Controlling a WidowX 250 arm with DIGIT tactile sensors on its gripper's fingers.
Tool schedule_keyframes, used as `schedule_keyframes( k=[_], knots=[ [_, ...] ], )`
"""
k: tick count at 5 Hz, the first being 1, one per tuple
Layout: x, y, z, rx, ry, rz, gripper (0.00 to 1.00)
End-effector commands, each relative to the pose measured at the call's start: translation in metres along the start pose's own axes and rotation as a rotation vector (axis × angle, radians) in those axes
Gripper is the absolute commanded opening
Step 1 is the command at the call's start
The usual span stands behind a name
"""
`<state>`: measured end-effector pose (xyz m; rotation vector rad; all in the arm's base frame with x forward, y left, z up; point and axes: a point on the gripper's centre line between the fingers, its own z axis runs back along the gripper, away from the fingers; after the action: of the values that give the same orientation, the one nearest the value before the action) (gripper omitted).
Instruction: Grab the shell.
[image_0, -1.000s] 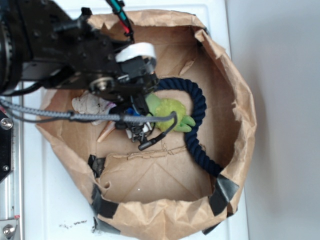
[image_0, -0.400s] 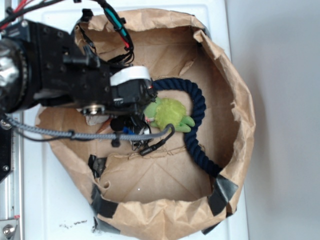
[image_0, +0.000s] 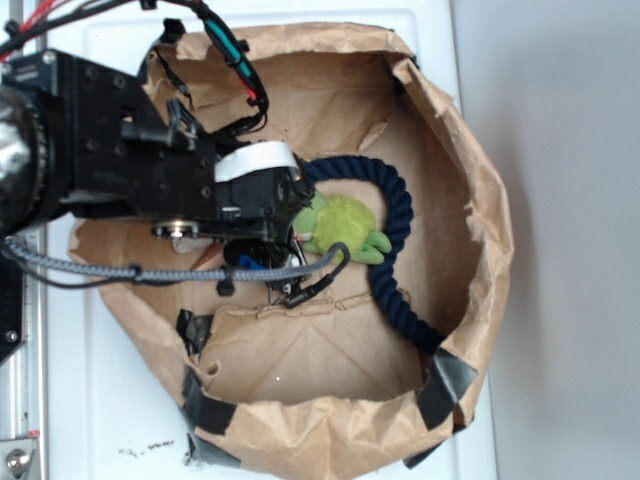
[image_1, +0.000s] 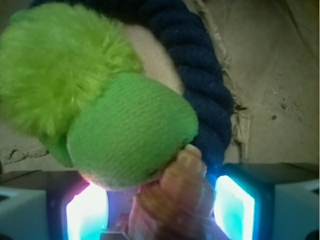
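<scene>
Over the left half of the paper bag (image_0: 470, 200) the black arm reaches in from the left, wrist low, hiding the cream cloth seen a second ago. Gripper (image_1: 160, 207) sits down on the shell (image_1: 172, 200): the orange-tan shell lies between the two lit pads (image_1: 234, 205), its tip against the green plush toy (image_1: 100, 105) and beside the navy rope (image_1: 200, 75). Jaws are open around it, with a gap at the left pad.

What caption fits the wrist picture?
The hand straddles the orange-tan shell, with a green plush toy and a navy rope close ahead.
</scene>
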<state>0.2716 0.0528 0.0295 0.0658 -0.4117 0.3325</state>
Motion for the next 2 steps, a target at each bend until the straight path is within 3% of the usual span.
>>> schedule_keyframes(
  k=[1,2],
  knots=[
    [0.012,-0.004,0.025,-0.040,0.011,-0.013,0.00],
    [0.021,-0.007,0.057,-0.071,0.022,-0.063,0.00]
  ],
)
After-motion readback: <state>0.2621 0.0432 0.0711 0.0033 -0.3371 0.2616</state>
